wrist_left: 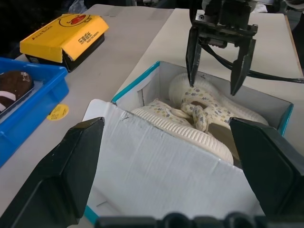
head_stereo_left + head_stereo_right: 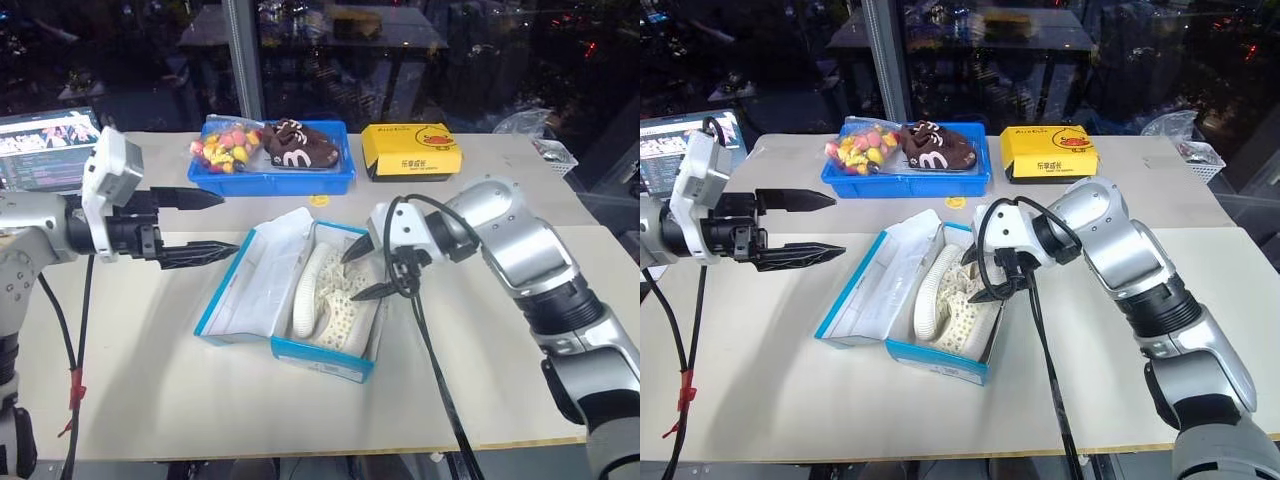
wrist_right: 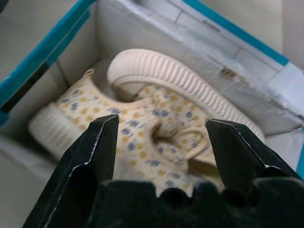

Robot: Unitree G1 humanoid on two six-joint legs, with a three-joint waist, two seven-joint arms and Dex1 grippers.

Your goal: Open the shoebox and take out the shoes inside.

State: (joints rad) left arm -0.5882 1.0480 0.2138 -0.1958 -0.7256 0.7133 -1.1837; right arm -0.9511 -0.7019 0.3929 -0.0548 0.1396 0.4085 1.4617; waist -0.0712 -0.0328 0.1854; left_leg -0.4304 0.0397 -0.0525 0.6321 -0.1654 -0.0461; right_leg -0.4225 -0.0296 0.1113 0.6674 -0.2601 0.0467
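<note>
two cream patterned fabric shoes [image 2: 335, 300] lie inside the open bright blue cardboard shoebox [image 2: 290, 350].
right gripper [image 2: 366, 270] hovers just above them, jaws part open, empty; left gripper [image 2: 205, 225] spread wide beside the lid.

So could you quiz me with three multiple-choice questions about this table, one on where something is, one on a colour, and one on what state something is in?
1. Where are the shoes?
A. inside the shoebox
B. in the blue tray
C. on the bare table

2. What colour is the small box behind the shoebox?
A. red
B. green
C. yellow

3. How is the shoebox lid?
A. taped shut
B. folded open
C. missing

Answers:
1 A: both cream shoes lie in the white interior, under the right gripper.
2 C: the small box is yellow, with a duck printed on it.
3 B: the lid lies back toward the left gripper, white inside showing.
</note>
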